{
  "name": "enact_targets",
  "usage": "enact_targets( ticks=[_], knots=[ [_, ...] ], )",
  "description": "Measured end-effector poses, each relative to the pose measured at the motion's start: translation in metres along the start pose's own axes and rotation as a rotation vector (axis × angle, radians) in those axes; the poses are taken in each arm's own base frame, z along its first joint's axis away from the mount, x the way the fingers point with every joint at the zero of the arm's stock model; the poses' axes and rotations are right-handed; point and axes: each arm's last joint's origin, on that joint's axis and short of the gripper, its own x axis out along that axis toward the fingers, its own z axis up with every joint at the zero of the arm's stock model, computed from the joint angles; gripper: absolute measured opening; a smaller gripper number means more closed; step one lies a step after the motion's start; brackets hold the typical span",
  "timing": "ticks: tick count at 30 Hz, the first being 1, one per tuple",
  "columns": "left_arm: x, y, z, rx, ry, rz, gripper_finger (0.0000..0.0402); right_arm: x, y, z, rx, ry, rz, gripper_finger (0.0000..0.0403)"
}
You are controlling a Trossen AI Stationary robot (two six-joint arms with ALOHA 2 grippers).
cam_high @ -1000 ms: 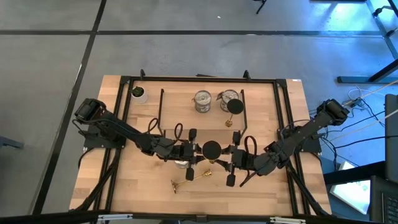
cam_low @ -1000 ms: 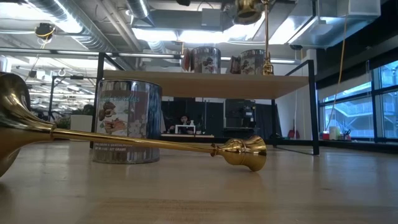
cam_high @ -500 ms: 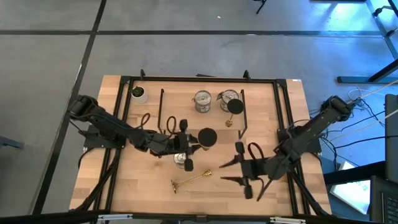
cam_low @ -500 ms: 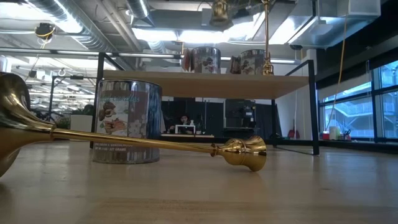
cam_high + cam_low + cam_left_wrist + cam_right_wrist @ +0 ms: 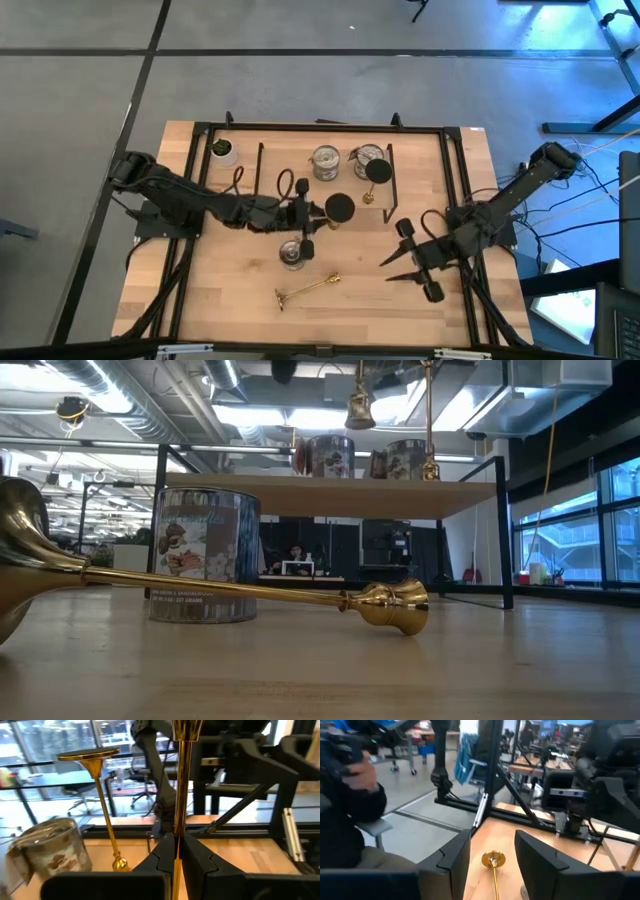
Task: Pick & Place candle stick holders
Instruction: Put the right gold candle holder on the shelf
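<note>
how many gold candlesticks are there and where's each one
3. One gold candlestick lies flat on the table's near side. One stands upright on the rack shelf beside the two silver cups. One is held upright by the left claw. None seem hidden.

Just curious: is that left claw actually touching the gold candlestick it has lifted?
Touching. The left wrist view shows the left gripper shut on the gold candlestick, its stem pinched between both fingers.

In the left wrist view, the held candle stick holder (image 5: 181,780) is cut off above.
</note>
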Motion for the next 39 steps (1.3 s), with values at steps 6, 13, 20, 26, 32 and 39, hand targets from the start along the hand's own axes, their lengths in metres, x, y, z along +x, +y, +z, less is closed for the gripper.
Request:
enact_targets(
  ticks=[6,13,20,26,32,39],
  knots=[
    [0.008,0.033,0.001,0.008,-0.001,0.044,0.001,-0.01,0.003,0.002,-0.059,-0.047,0.182,0.0156],
    [0.001,0.069,-0.016,-0.127,-0.091,-0.03,0.001,-0.01,0.006,0.001,-0.08,-0.048,0.174,0.0156],
    [-0.018,0.088,-0.013,-0.163,-0.128,-0.06,0.001,-0.01,0.005,0.002,-0.09,-0.049,0.155,0.0156],
    [-0.019,0.083,-0.014,-0.129,-0.064,-0.083,0.001,-0.01,0.004,0.002,-0.081,-0.045,0.108,0.0156],
    [-0.01,0.075,-0.015,-0.071,-0.053,-0.004,0.001,-0.009,0.004,0.001,-0.075,-0.039,0.108,0.0156],
    [0.0,0.048,-0.027,-0.054,-0.066,0.296,0.001,-0.007,0.004,-0.001,-0.061,-0.03,0.09,0.0156]
  ],
)
